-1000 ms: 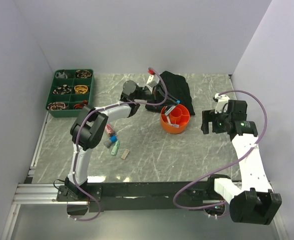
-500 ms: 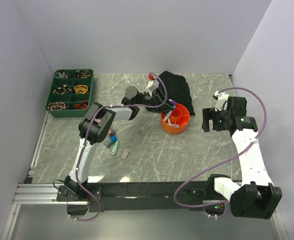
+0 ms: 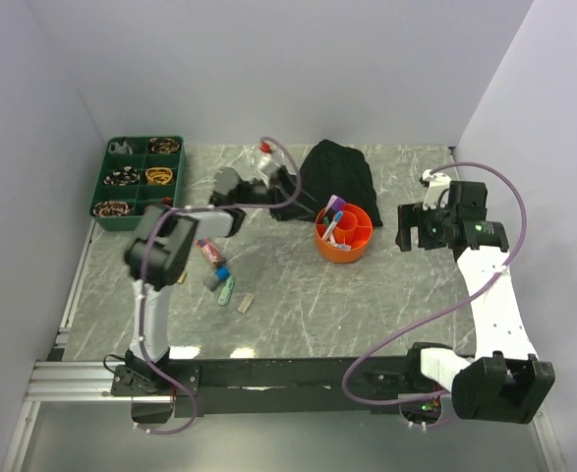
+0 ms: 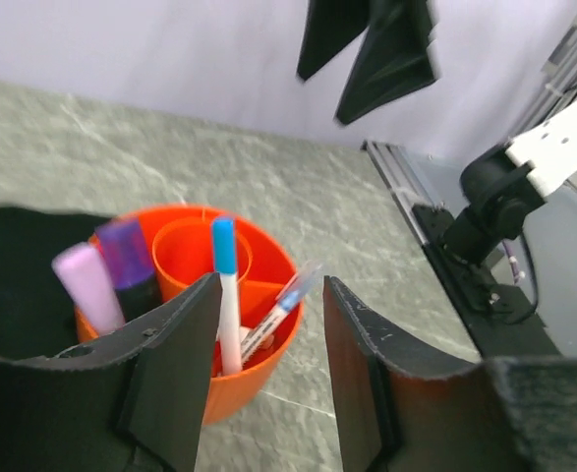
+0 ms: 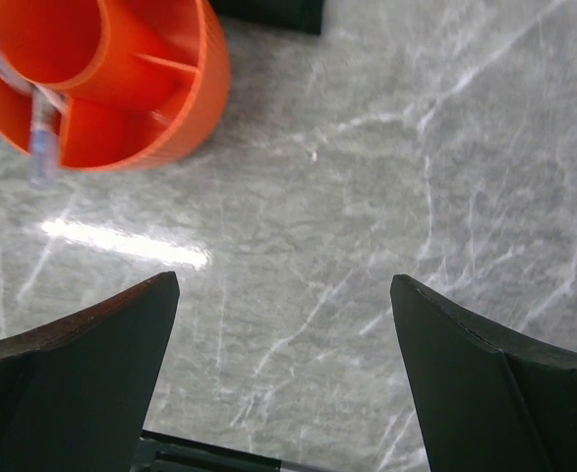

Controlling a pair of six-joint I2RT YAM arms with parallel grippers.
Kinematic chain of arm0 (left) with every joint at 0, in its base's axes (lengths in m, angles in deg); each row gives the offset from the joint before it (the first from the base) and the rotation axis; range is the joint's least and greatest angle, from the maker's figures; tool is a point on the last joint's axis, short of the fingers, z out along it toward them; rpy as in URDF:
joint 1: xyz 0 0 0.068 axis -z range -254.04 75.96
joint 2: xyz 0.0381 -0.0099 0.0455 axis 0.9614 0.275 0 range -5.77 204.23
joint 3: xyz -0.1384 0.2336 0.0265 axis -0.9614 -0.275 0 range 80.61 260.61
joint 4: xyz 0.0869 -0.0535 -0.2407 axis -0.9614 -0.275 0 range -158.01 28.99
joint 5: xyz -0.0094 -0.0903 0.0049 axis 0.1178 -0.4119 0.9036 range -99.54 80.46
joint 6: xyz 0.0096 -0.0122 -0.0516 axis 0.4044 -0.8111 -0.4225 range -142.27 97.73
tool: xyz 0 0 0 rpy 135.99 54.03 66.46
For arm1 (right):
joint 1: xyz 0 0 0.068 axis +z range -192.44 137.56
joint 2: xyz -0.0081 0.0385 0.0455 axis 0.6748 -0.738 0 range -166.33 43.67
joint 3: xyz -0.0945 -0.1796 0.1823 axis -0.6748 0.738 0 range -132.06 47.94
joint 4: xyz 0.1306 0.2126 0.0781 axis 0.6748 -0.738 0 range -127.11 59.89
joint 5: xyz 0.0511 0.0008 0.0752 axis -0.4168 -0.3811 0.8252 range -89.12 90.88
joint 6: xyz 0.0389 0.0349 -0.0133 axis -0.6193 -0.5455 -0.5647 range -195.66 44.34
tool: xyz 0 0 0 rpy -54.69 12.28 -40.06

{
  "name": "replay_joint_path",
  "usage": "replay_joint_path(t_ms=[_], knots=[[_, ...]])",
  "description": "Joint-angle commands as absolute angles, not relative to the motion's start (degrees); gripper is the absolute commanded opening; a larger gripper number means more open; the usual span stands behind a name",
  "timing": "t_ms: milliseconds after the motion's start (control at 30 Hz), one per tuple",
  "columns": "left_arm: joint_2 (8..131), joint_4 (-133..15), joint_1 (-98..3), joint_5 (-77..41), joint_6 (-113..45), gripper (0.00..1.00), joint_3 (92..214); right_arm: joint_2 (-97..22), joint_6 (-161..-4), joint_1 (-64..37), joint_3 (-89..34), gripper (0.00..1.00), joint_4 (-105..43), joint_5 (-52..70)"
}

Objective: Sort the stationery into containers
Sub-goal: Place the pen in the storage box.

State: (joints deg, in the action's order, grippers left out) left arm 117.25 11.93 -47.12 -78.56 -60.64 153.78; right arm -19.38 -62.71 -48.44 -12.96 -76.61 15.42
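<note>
Grey marble table: orange tub nearer the far edge, pens inside; left gripper and right gripper both spread, empty.

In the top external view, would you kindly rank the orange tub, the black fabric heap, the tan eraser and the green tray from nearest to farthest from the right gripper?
From the right gripper:
1. orange tub, just to its left.
2. black fabric heap, at the back, behind the tub.
3. tan eraser, mid-table, toward the near edge.
4. green tray, far left corner.
</note>
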Motion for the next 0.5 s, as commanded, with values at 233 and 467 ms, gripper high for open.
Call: replay_joint_path(t_ms=[233, 467], knots=[[78.5, -72.3, -63.3, -66.6, 0.3, 0.57, 148.6, -20.5, -56.9, -30.0, -23.2, 0.96, -75.6, 13.8], [72.0, -100.9, -65.7, -43.9, 10.3, 0.58, 142.9, -26.9, -65.5, -22.4, -28.0, 0.96, -72.7, 16.9]])
